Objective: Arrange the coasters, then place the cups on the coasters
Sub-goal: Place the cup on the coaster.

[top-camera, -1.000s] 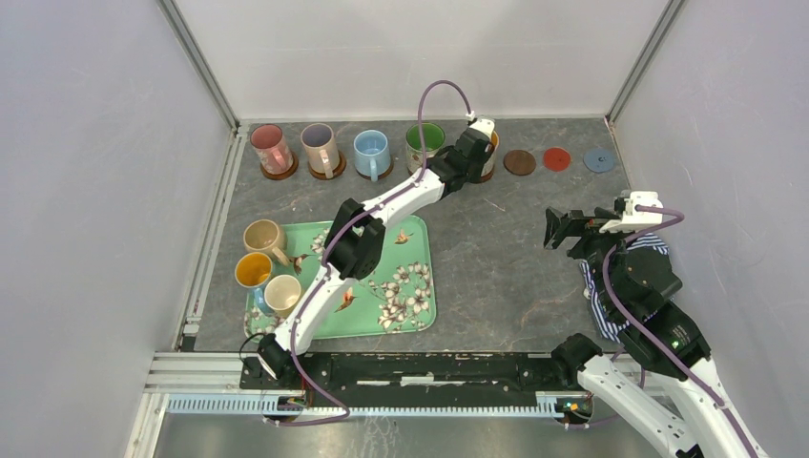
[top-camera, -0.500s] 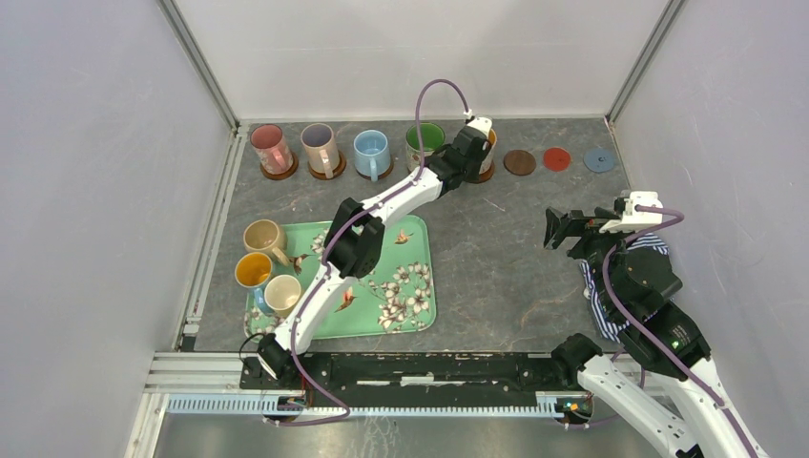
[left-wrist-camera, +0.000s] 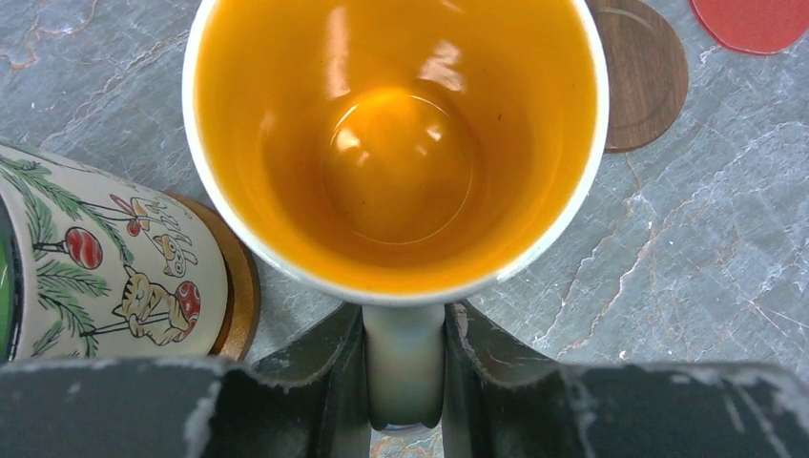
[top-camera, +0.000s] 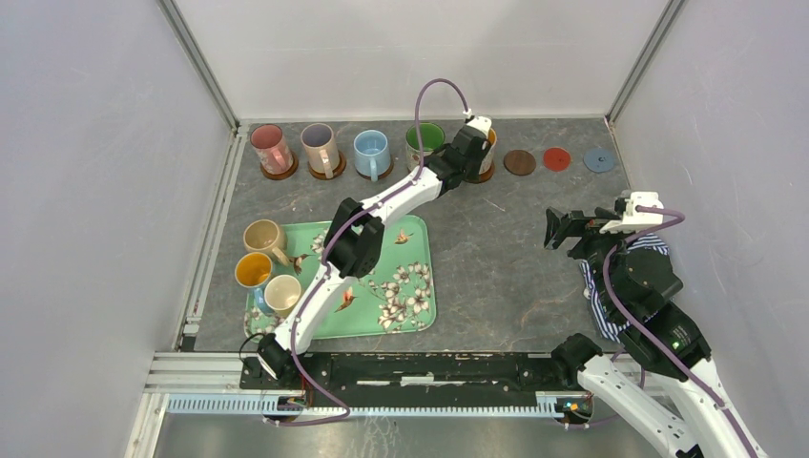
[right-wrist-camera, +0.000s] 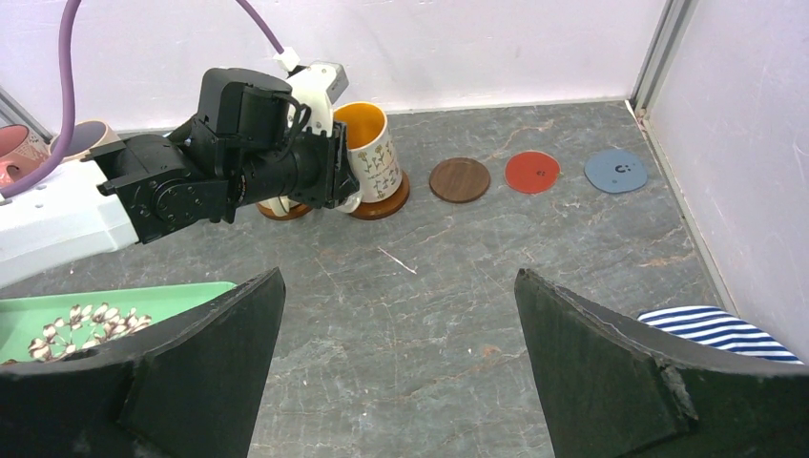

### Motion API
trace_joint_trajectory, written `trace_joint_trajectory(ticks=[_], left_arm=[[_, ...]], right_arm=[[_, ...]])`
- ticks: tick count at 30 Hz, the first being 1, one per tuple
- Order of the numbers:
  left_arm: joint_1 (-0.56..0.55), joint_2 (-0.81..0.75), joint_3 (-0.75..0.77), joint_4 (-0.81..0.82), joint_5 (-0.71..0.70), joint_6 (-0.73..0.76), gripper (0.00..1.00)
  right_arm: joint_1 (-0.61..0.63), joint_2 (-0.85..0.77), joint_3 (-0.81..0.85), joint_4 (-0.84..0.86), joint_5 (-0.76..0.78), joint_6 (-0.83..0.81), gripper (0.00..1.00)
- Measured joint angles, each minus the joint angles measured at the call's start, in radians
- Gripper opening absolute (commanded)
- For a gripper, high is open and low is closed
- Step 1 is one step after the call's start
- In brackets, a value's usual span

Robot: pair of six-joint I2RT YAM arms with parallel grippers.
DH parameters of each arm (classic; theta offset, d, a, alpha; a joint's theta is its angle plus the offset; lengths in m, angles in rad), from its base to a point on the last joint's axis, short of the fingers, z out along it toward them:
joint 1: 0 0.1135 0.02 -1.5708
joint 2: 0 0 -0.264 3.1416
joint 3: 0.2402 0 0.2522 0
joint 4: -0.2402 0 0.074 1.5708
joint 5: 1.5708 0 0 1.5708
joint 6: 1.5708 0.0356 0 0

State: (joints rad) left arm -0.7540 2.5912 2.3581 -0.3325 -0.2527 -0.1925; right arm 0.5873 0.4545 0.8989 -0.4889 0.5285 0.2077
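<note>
Left gripper [left-wrist-camera: 404,324] was clamped on the handle of the orange cup [left-wrist-camera: 396,143], which stood on a wooden coaster [right-wrist-camera: 389,206] in the back row. Right gripper [right-wrist-camera: 399,296] hung wide open, well apart from it

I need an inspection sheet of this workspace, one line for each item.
Surface: grey table, one thin pale sliver.
Job's things: pink cup, lilac cup, blue cup, green cup in back row; orange cup at wood coaster; brown coaster, red coaster, blue-grey coaster bare; tan cup, yellow cup, cream cup at green tray's left side.
Clutter: striped cloth under right arm.
Claws: left claw shut on orange cup's handle; right claw open, empty.
Cables: left purple cable loops high; right purple cable along its arm.
Surroundings: pale walls, metal corner posts.
</note>
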Motion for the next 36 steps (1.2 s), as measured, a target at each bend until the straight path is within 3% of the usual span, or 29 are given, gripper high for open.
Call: trace_joint_trajectory(ticks=[14,22,27,36], left_arm=[[0.000,0.000,0.011,0.024,0.001,0.000,0.42],[0.000,-0.035,0.002,0.021,0.003,0.000,0.68],[-0.001,-0.152,-0.064,0.021,0.025,0.000,0.82],[-0.027,-0.497,-0.370,0.059,0.028,-0.002,0.97]], right_arm=[[0.000,-0.005,0.000,0.000,0.000,0.000,0.98],[0.000,-0.008,0.000,0.001,-0.001,0.000,0.98],[0.000,-0.008,-0.018,0.010,-0.001,0.000,0.98],[0.000,-0.003,-0.112,0.059,-0.001,0.001,0.98]])
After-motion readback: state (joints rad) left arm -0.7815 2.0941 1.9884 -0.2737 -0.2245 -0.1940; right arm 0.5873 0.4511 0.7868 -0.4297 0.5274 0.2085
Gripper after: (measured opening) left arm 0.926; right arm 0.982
